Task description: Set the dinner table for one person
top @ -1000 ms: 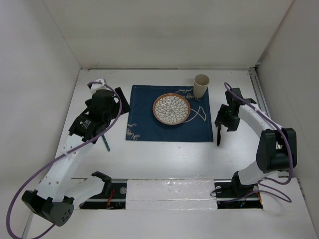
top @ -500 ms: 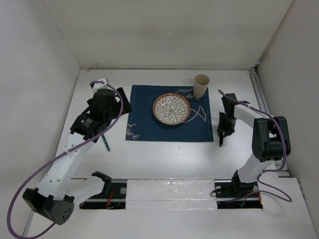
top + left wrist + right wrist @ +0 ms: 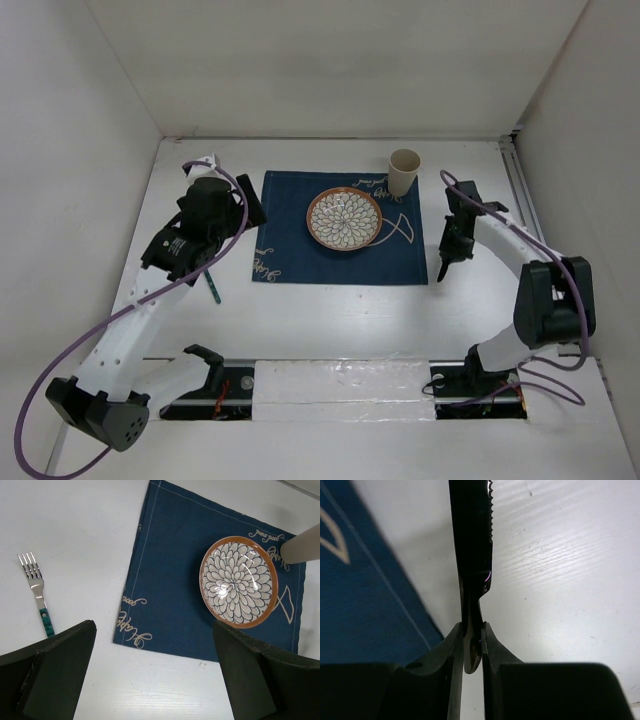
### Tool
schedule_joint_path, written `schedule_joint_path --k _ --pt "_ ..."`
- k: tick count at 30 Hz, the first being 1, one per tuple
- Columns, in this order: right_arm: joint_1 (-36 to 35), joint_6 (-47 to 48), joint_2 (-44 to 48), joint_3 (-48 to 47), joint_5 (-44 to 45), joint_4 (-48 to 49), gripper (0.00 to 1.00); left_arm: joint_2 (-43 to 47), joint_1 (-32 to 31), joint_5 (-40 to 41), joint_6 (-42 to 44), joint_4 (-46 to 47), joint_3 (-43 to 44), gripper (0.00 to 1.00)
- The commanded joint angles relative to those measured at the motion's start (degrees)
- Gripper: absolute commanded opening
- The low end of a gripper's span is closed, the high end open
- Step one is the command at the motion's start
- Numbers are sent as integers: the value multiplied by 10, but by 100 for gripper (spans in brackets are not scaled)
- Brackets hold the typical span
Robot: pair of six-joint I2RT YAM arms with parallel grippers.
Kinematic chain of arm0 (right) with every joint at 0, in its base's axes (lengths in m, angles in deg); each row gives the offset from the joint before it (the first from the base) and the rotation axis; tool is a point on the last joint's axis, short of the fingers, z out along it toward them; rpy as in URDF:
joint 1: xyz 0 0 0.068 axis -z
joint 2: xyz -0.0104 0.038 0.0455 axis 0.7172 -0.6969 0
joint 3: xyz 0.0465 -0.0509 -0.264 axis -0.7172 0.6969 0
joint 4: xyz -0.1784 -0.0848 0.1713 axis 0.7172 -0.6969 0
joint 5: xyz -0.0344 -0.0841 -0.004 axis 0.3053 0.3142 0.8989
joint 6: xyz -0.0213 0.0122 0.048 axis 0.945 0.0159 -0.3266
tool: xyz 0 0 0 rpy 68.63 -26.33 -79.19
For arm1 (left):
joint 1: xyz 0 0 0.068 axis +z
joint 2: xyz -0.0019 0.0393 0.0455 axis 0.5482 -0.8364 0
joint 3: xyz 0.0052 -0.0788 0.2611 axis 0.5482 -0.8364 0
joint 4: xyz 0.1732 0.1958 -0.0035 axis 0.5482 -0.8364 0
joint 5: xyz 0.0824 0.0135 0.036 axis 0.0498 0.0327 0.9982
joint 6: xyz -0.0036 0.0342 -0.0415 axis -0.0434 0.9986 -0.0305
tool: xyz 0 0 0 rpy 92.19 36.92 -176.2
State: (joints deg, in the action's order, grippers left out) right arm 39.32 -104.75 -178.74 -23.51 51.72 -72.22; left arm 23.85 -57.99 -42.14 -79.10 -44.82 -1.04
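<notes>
Large plain white, flat rectangular counter (image 3: 330, 320): fills nearly the whole top view, boxed in by plain white walls (image 3: 330, 70) at the left, the far side and the right. Up close in the right wrist view, a faint wood-like grain across the white surface.

At the near edge, bolted side by side: two white-and-black arms (image 3: 130, 320).

Toward the far middle of the counter, lying flat: one dark blue rectangular cloth mat (image 3: 300, 235). Stitched on it in cream: looping cursive words at the near left corner and the far right corner, too curly to read with confidence, plus a line drawing by the right edge.

On the mat, at about the centre: one round ceramic plate with an orange-brown rim and a blue-and-white petal pattern (image 3: 344, 219). At the mat's far right corner, upright: one beige paper cup (image 3: 404, 172).

Left of the mat, apart from its edge, on bare counter: one silver fork with a teal handle (image 3: 39, 597), tines toward the far side.

Just beside the mat's right edge: one dark knife with a serrated blade (image 3: 472, 540), clamped at its end between the fingers (image 3: 452, 650) of the right gripper (image 3: 472, 630). Cannot tell whether the blade touches the counter.

Above the mat's near left corner: the left gripper (image 3: 154, 630), fingers (image 3: 55, 675) spread wide apart, nothing between them.
</notes>
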Motion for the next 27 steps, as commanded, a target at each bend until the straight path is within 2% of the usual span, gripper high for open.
schedule_joint_path --k 1,7,18,27 --pt "-11 5 51 -47 32 -3 0 -2 -3 -16 8 18 -11 100" --pt "-57 27 61 -80 -11 -8 0 -2 -3 -16 8 23 -11 100" --pt "-126 64 -78 -169 -59 -8 0 34 -3 -3 13 34 -21 100" --pt "-126 70 -135 -193 -59 3 0 40 15 -14 13 39 -27 100"
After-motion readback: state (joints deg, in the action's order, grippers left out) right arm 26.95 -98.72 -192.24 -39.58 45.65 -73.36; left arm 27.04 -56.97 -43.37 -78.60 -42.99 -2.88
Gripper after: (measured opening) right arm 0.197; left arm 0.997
